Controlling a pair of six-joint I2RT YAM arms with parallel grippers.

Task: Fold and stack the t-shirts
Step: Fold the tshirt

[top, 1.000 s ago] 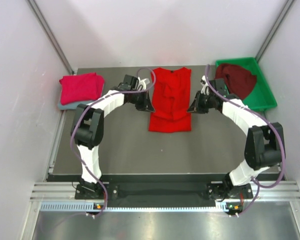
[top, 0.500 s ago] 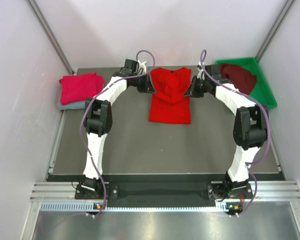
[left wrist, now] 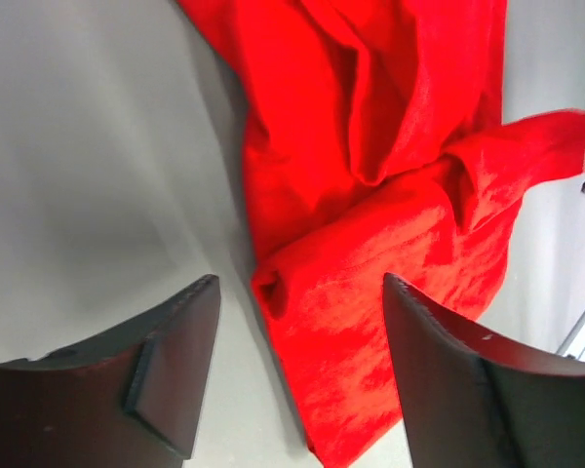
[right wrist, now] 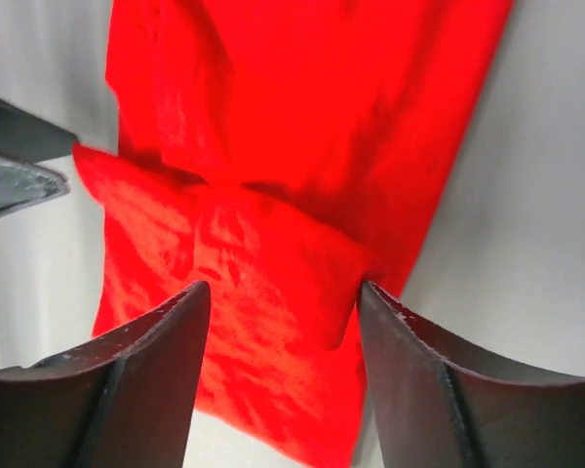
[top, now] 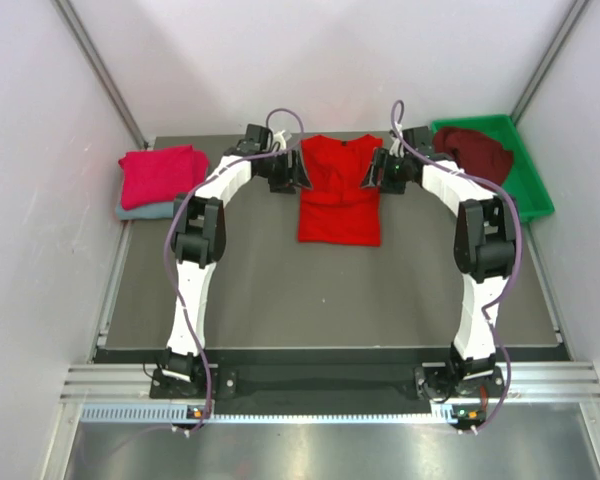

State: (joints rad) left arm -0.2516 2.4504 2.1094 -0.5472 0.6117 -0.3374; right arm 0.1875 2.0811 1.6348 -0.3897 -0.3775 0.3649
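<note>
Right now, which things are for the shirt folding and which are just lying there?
For the job: bright red t-shirt in the middle; crimson-pink t-shirt folded on top of the grey-blue t-shirt; dark maroon t-shirt.
Just lying about: green tray, which holds the maroon one.

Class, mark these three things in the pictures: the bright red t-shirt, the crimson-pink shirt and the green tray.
bright red t-shirt [top: 340, 210]: top external view, on its lower body panel.
crimson-pink shirt [top: 162, 175]: top external view, middle of its folded top.
green tray [top: 526, 190]: top external view, bare right side.
</note>
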